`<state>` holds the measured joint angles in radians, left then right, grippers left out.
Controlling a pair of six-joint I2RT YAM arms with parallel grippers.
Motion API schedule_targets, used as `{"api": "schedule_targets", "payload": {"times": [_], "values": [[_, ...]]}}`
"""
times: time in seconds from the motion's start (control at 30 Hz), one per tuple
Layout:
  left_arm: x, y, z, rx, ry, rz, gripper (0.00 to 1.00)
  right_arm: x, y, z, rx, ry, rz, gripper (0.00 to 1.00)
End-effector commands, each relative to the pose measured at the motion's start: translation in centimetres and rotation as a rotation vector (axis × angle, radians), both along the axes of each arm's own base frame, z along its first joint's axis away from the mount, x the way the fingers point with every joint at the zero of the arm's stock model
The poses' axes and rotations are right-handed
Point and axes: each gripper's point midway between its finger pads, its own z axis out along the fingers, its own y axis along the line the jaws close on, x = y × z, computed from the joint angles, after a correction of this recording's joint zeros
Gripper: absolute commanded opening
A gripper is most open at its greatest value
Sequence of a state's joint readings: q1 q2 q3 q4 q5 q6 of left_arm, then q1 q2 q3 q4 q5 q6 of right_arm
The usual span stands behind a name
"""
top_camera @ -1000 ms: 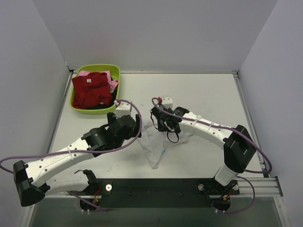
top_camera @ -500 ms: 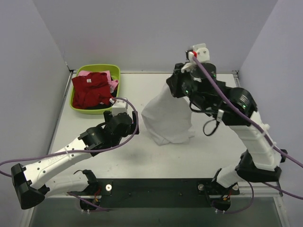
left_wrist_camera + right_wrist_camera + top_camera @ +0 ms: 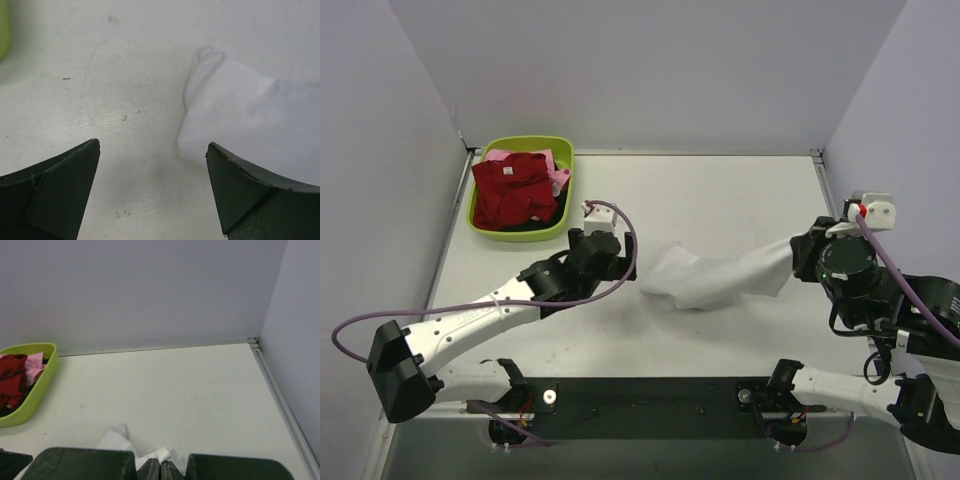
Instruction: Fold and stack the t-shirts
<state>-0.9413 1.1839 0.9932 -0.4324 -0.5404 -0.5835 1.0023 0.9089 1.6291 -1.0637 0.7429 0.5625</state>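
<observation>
The right pincer (image 3: 796,258) has swung up and right, pinched tight on the white t-shirt (image 3: 715,280), now stretched up from the white table (image 3: 740,200). The left pincer (image 3: 623,262), fingers apart, sits just beside its other end. Grey walls (image 3: 650,70) stand around.

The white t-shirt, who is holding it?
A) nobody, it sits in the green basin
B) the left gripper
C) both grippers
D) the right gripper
D: the white t-shirt stretches from the table up to the right gripper, whose fingers are pinched shut on a bunch of the cloth, while the left gripper is open over the table beside the shirt's edge.
</observation>
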Motion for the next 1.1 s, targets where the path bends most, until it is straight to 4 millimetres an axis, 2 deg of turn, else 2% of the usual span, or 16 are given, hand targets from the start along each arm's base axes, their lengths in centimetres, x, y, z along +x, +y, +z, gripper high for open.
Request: {"api": "schedule_targets", "payload": {"times": [0.0,0.17,0.23,0.27,0.37,0.4,0.5,0.57,0.6,0.63,0.7,0.83,0.87,0.93,0.97,1.07], "values": [[1.0,-4.2,0.7,-0.065,-0.011,-0.076,0.97,0.0,-4.2,-0.3,-0.055,-0.035,-0.217,0.00],[0.9,-4.4,2.0,-0.076,-0.034,-0.077,0.97,2.0,-0.6,3.8,-0.041,-0.093,-0.113,0.00],[0.8,-4.0,2.8,-0.078,-0.046,-0.073,0.97,4.2,5.1,4.3,-0.054,-0.059,0.022,0.00],[0.8,-3.5,3.6,-0.087,-0.063,-0.065,0.97,4.5,6.6,6.9,-0.030,-0.095,0.088,0.00],[0.8,-2.1,4.6,-0.077,-0.084,-0.036,0.97,6.6,16.7,8.1,0.005,-0.059,0.385,0.00],[0.7,-1.7,4.7,-0.075,-0.085,-0.029,0.97,7.6,19.8,11.0,0.035,-0.111,0.461,0.00],[0.1,-0.3,5.2,-0.091,-0.095,-0.007,0.97,7.6,25.4,14.8,0.124,-0.224,0.653,0.00],[-0.4,1.0,5.3,-0.109,-0.101,0.013,0.97,7.4,26.9,15.8,0.162,-0.275,0.712,0.00],[-0.6,1.5,5.3,-0.113,-0.104,0.019,0.97,5.9,25.2,20.9,0.281,-0.432,0.719,0.00],[-0.7,1.9,5.4,-0.116,-0.108,0.025,0.97,6.6,26.8,17.6,0.247,-0.383,0.741,0.00],[-1.1,2.9,5.6,-0.127,-0.117,0.034,0.97,4.9,24.0,21.1,0.325,-0.500,0.728,0.00],[-1.5,4.0,5.5,-0.119,-0.125,0.048,0.97,3.2,20.2,21.6,0.310,-0.519,0.681,0.00],[-1.5,4.1,5.6,-0.121,-0.127,0.046,0.97,3.1,20.1,20.1,0.277,-0.496,0.675,0.00],[-1.4,3.9,5.5,-0.128,-0.128,0.042,0.97,1.9,15.9,20.4,0.288,-0.527,0.600,0.00],[-1.4,3.6,5.3,-0.127,-0.124,0.032,0.97,2.4,15.6,17.6,0.251,-0.478,0.574,0.00],[-1.1,2.9,4.8,-0.124,-0.120,0.018,0.98,2.0,8.2,15.2,0.236,-0.453,0.337,0.00]]}}
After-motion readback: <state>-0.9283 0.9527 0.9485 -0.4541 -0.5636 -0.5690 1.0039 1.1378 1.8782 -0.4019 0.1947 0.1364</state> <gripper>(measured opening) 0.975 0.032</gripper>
